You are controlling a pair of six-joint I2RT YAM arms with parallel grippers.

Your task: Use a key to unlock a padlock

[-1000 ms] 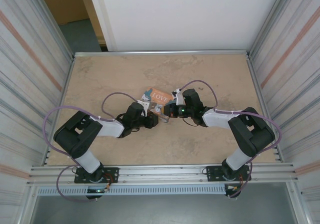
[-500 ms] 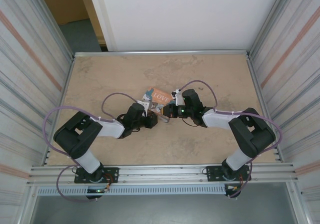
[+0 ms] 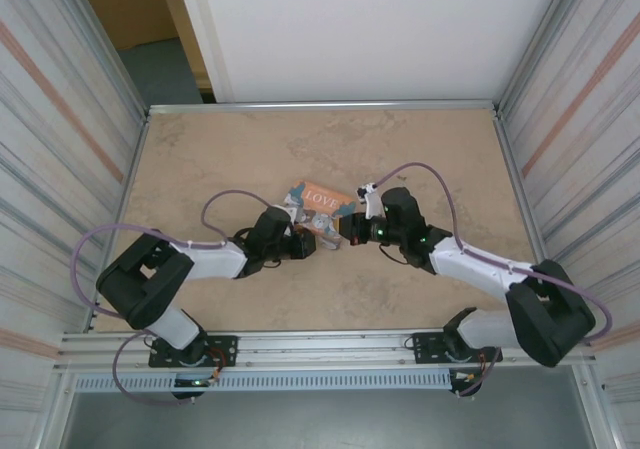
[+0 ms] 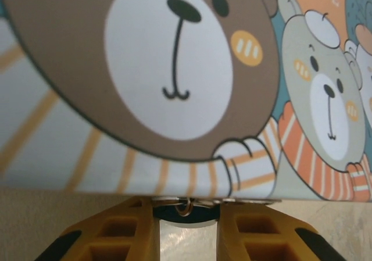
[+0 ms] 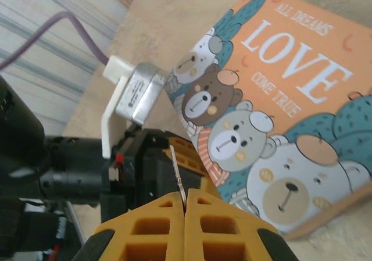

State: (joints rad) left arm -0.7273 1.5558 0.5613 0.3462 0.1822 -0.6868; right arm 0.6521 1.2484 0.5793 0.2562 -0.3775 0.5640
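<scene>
The right gripper (image 5: 185, 198) is pictured with its yellow fingers pressed together, a thin silvery key (image 5: 176, 168) pinched between them and standing out past the tips. Facing it, the left gripper (image 4: 187, 208) is closed on the padlock (image 4: 186, 214). The dark blue body and small metal loop are wedged between its two yellow fingers, low over the table (image 3: 250, 149). The key is held close to the left gripper's fingers, but whether it touches the padlock cannot be told. Just beyond both grippers an orange tin (image 5: 302, 98), printed with cartoon bears and the word LOVE, is seen lying on the table. In the left wrist view its near edge is shown directly above the padlock. From above, the left arm (image 3: 190, 259) and the right arm (image 3: 480, 269) are seen bent inward from the near edge, so that the grippers are brought face to face near the middle of the table. A purple cable (image 3: 225, 197) is looped over the left arm, and striped walls (image 3: 60, 119) are seen on both sides.
</scene>
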